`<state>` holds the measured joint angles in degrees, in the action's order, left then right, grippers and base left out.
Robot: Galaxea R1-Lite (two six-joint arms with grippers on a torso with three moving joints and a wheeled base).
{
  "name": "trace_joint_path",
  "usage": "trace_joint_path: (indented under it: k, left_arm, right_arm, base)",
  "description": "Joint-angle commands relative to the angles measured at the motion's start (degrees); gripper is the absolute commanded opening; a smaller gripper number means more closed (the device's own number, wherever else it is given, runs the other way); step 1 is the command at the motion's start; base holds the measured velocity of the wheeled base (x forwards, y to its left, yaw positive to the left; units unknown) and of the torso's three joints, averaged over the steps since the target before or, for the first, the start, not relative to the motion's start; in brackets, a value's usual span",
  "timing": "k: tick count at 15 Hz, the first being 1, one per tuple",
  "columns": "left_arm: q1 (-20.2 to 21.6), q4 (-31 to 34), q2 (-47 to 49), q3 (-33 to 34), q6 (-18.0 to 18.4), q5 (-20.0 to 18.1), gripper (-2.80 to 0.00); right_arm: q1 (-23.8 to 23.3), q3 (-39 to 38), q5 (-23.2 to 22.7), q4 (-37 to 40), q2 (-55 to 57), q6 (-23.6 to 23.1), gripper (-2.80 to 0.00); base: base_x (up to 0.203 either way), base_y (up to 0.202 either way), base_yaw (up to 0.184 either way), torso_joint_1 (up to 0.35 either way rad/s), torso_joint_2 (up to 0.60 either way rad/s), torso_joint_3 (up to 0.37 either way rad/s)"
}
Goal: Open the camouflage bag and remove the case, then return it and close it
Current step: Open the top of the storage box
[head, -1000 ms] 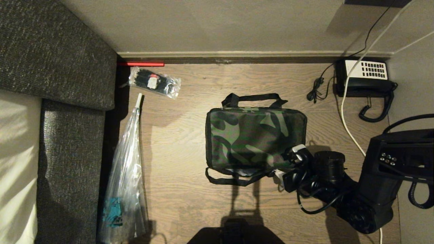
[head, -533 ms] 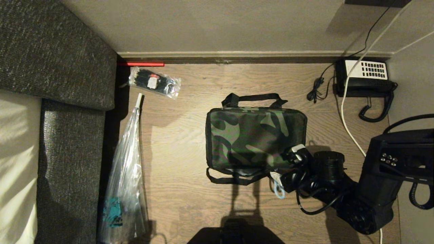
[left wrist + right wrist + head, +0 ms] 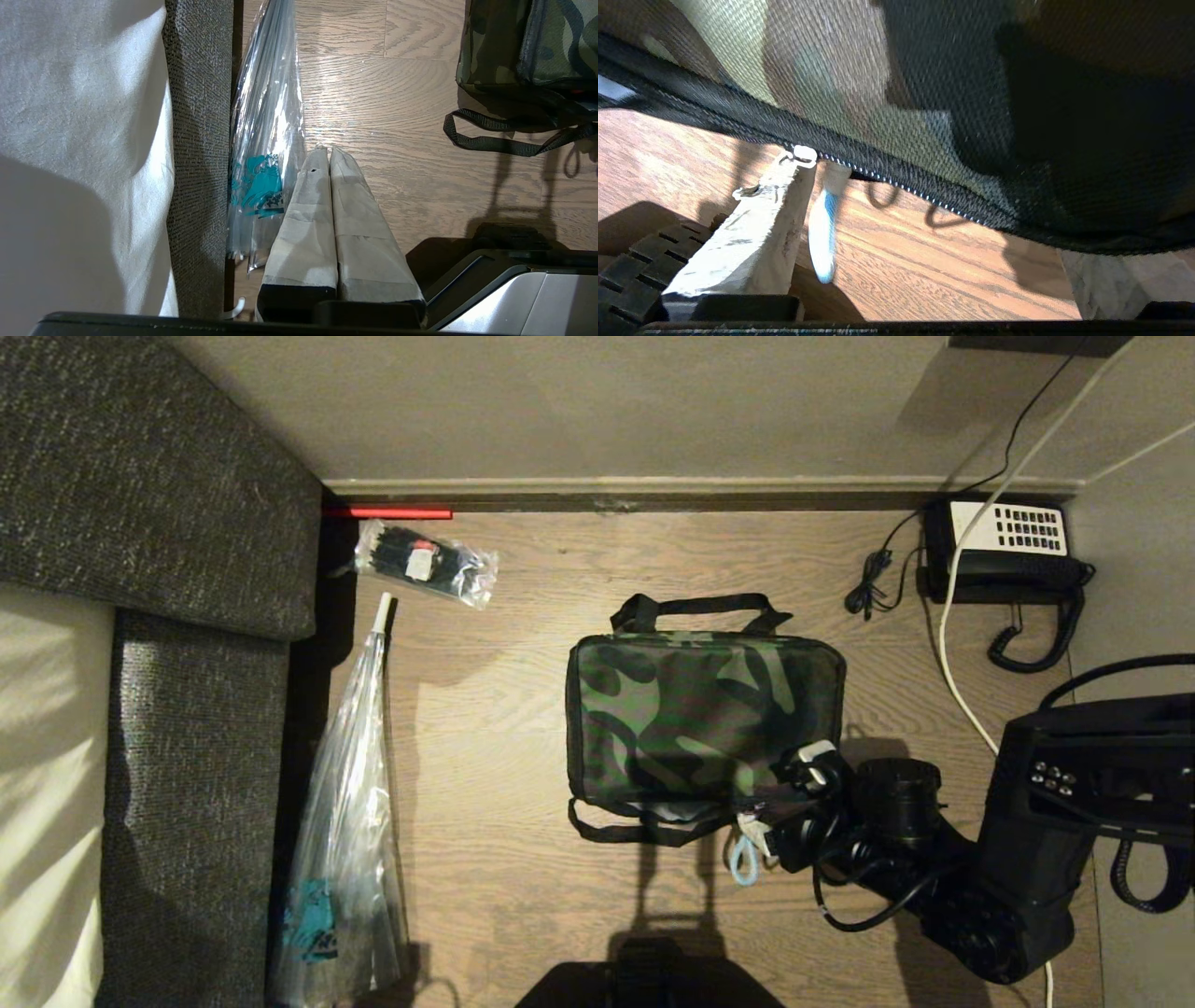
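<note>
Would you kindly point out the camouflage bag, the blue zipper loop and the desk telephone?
camouflage bag [image 3: 695,714]: head view, middle of its top panel.
blue zipper loop [image 3: 742,866]: head view, lower end of the loop.
desk telephone [image 3: 1013,527]: head view, white keypad.

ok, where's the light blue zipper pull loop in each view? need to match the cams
Head view: the blue pull loop hangs at the camouflage bag's near right corner, beside the right gripper.
Left wrist view: only a dark loop shape in shadow at the right edge; cannot tell whether it is the pull.
Right wrist view: it dangles from the zipper, next to one taped finger.
Shared landmark: the bag's black zipper seam above the wood floor.
</note>
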<state>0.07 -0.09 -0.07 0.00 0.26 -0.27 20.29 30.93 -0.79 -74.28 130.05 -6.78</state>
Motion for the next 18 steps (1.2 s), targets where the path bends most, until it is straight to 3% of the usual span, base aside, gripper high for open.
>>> trace_joint_path:
  k: [1, 5, 9, 18]
  left_arm:
    - [0.0, 0.0, 0.1, 0.1, 0.0, 0.0, -2.80]
    - [0.0, 0.0, 0.1, 0.1, 0.0, 0.0, -2.80]
    - [0.0, 0.0, 0.1, 0.1, 0.0, 0.0, -2.80]
    - [0.0, 0.0, 0.1, 0.1, 0.0, 0.0, -2.80]
  right_arm:
    - [0.0, 0.5, -0.1, -0.2, 0.6, -0.1, 0.00]
    - [2.1, -2.9, -3.3, 3.4, -4.0, 0.5, 0.00]
    - [6.5, -3.0, -3.5, 6.1, -6.1, 6.0, 0.00]
    - [6.6, -1.8, -3.5, 13.4, -1.5, 8.8, 0.00]
  base:
    - [0.000, 0.000, 0.000, 0.000, 0.00, 0.000]
    - [0.000, 0.000, 0.000, 0.000, 0.00, 0.000]
    - [0.000, 0.000, 0.000, 0.000, 0.00, 0.000]
    - [0.000, 0.000, 0.000, 0.000, 0.00, 0.000]
